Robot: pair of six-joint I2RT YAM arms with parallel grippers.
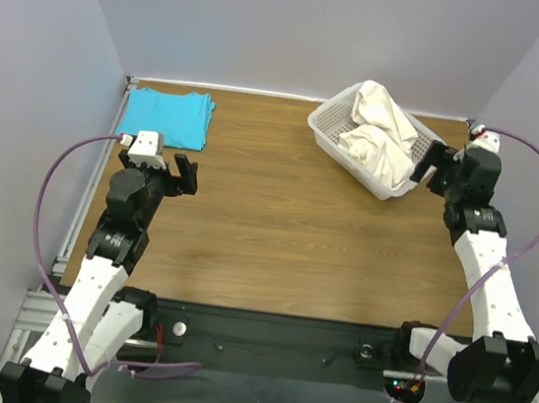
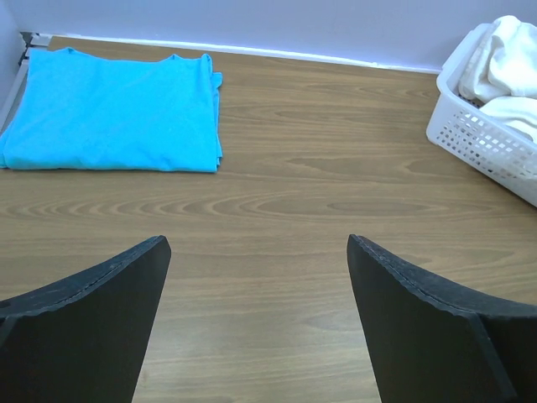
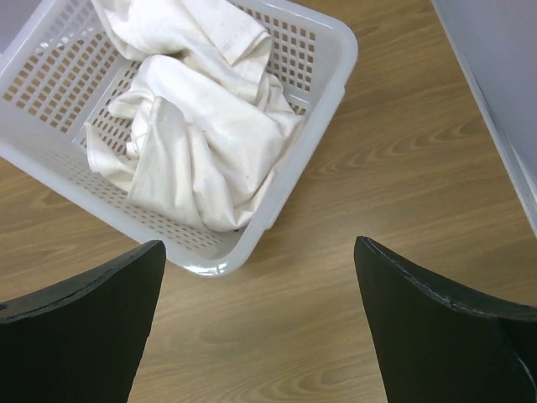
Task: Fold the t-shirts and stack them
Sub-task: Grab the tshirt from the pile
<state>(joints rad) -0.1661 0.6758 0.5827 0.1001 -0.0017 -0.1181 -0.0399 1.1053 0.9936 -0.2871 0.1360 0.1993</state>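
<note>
A turquoise t-shirt [image 1: 167,116] lies folded flat at the table's far left corner; it also shows in the left wrist view [image 2: 109,113]. A cream t-shirt [image 1: 378,128] lies crumpled inside the white perforated basket [image 1: 331,121]; it also shows in the right wrist view [image 3: 197,126]. My left gripper [image 1: 185,173] is open and empty, over bare wood just in front of the turquoise shirt. My right gripper [image 1: 432,166] is open and empty, right beside the basket's near right corner [image 3: 277,227].
The basket stands at the far right of the wooden table [image 1: 286,224], also seen in the left wrist view [image 2: 478,134]. Purple walls close the back and both sides. The right wall [image 3: 503,75] runs close to my right gripper.
</note>
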